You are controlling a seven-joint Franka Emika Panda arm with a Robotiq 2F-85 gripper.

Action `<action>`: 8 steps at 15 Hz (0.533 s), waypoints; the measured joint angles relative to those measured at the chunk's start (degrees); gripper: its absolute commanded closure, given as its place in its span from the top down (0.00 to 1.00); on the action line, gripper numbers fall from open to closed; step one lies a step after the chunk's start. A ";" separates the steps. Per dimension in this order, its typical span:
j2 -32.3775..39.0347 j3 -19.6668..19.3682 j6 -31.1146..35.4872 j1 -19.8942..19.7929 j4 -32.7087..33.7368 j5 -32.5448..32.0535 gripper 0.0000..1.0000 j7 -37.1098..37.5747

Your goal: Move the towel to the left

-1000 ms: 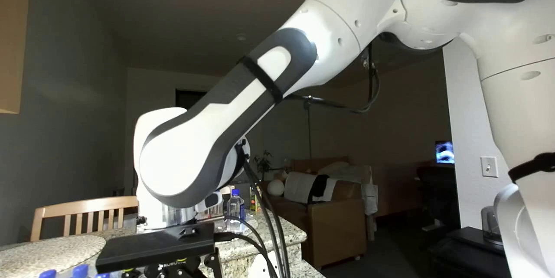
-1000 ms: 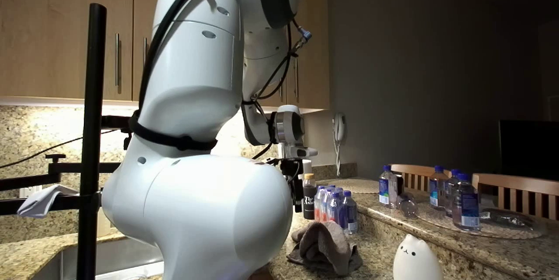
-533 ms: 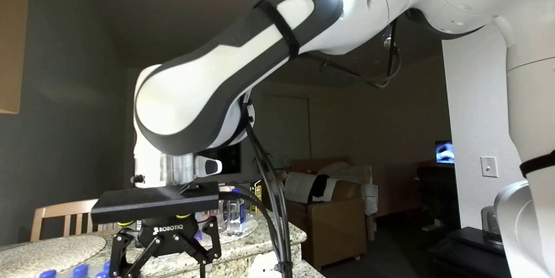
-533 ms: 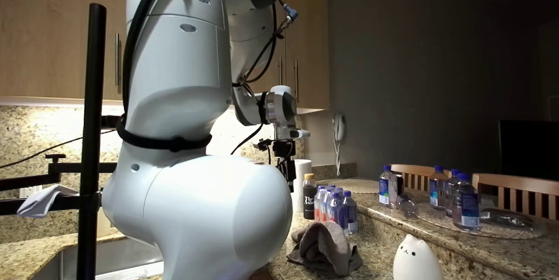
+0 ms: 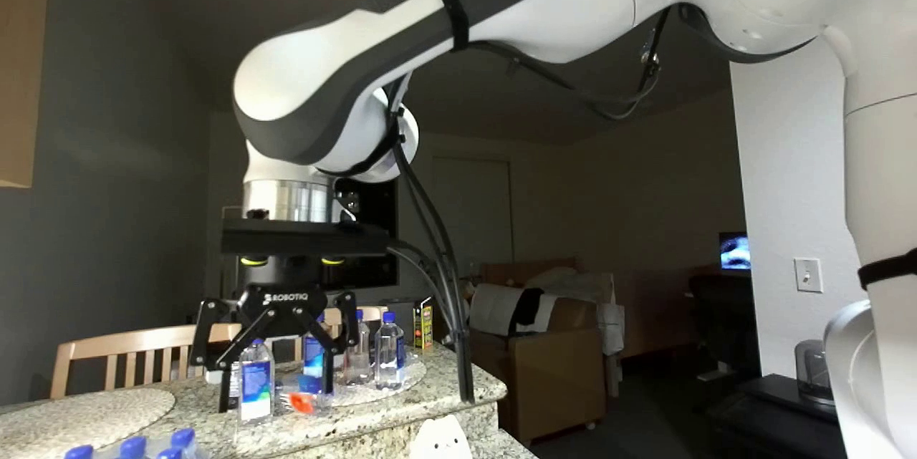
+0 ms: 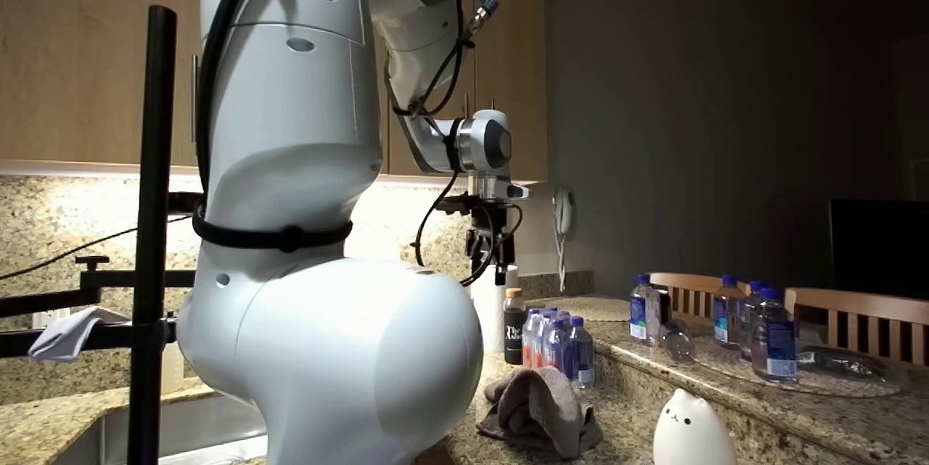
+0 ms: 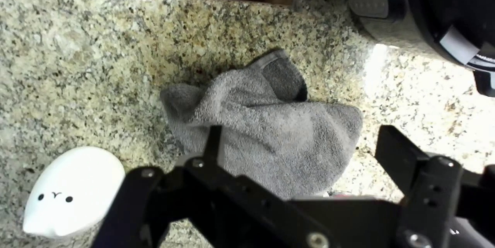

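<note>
Towel (image 7: 267, 139): grey, soft, bunched on speckled counter (image 7: 96, 66); folds heaped into a hump, one hemmed corner turned out.
Gripper (image 5: 278, 393): black, hangs in mid-air pointing down, well apart from towel.
Jaws: released, spread wide; wrist view has towel showing beyond the gap between the fingers (image 7: 392, 147).
Arm (image 6: 297, 109): white, black straps and cables along it; carries gripper.
Bottle pack (image 6: 557, 345): blue caps, upright on counter, behind towel in an exterior view; near, contact cannot tell.
Yellow-capped bottle (image 6: 514, 334): dark, upright, beside bottle pack.
White roll (image 6: 490, 320): stands behind yellow-capped bottle, partly hidden by the arm.
Cat figure (image 7: 73, 190): white, dot eyes, on counter, apart from towel; in both exterior views too.
Appliance (image 7: 437, 16): black and silver, button panel, cut off at wrist view corner; apart from towel.
Labelled bottle (image 5: 256, 384): blue label, upright on raised ledge (image 5: 430, 400); shows between fingers in an exterior view, line of sight only.
Other ledge bottles (image 6: 775, 338): upright, blue caps, grouped on a round mat (image 6: 842, 385).
Chairs (image 6: 864, 316): wooden, beyond ledge.
Wall phone (image 6: 563, 211): white, cord hanging down.
</note>
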 measured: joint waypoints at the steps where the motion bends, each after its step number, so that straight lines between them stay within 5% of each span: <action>1: 0.13 -0.38 -1.27 -0.71 1.24 0.00 1.00 -2.87; 8: 1.44 -2.81 -8.58 -4.09 5.87 0.13 1.00 -19.14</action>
